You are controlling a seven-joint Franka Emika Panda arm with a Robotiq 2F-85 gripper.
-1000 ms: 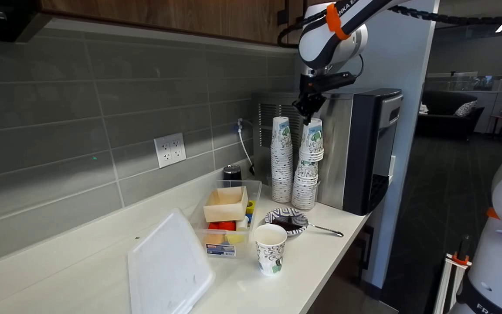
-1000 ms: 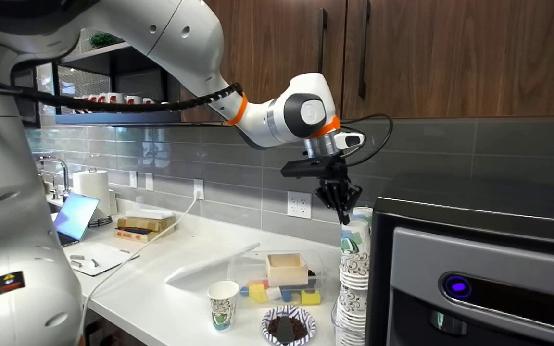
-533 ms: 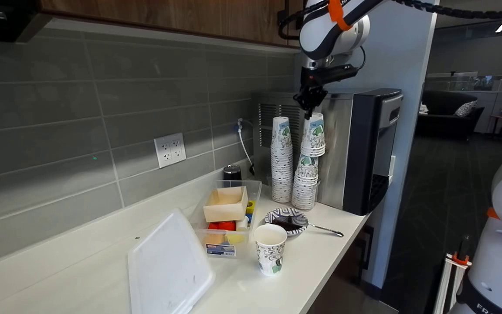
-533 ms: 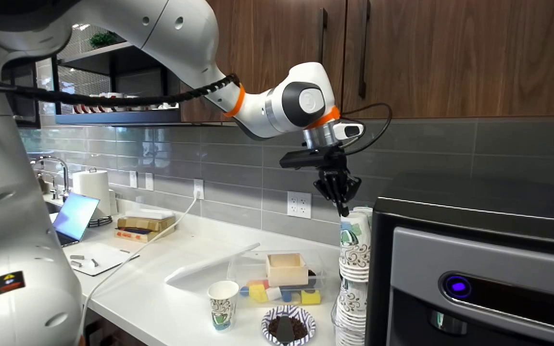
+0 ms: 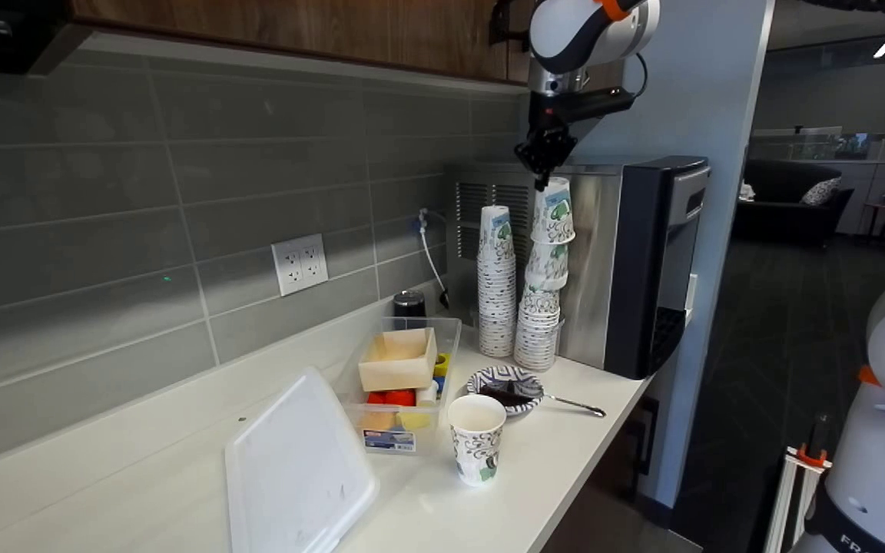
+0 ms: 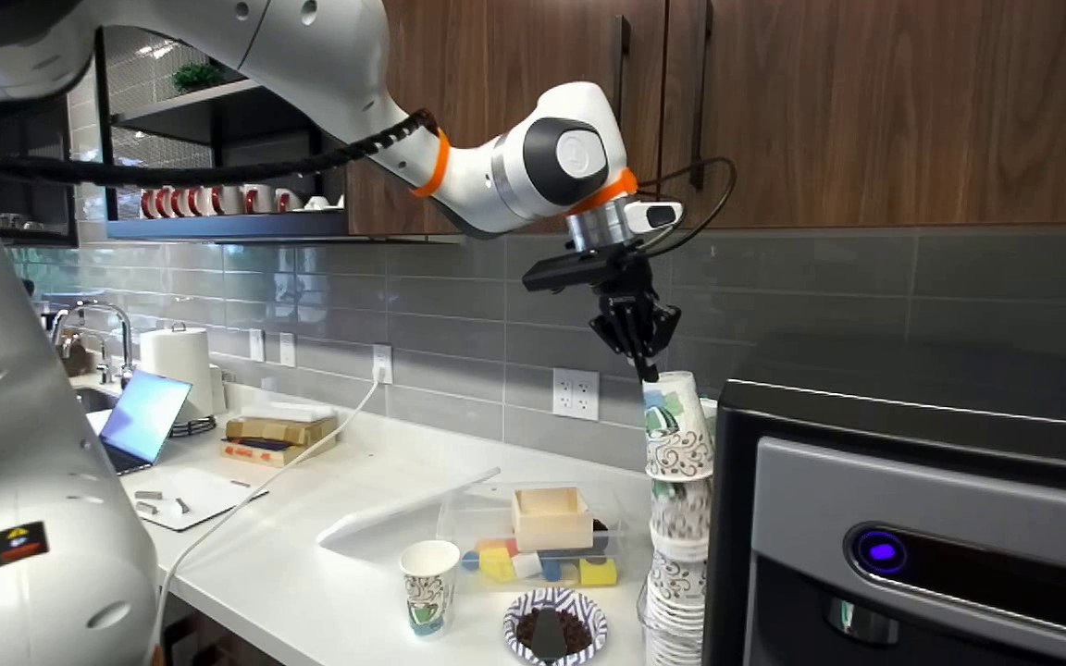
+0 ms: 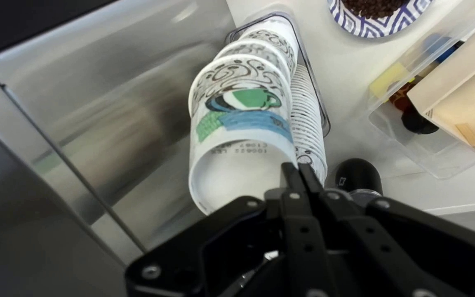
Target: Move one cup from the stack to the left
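Note:
My gripper is shut on the base edge of an upside-down white paper cup with a dark swirl print. The cup hangs slightly tilted at the top of the nearer stack; it also shows in an exterior view. Below it, a blurred group of cups stands between it and the lower stack. I cannot tell if they touch. The fingertips show above the stack in both exterior views, at the gripper and the gripper. A single upright cup stands on the counter.
A second tall cup stack stands beside this one. A steel machine is close on the other side. A patterned bowl of dark beans, a clear bin with a wooden box and a white lid lie on the counter.
My gripper has moved up with the top cup. Cups that rose nested with it now show lower, as a separate blurred group beneath it. The counter objects have not moved.

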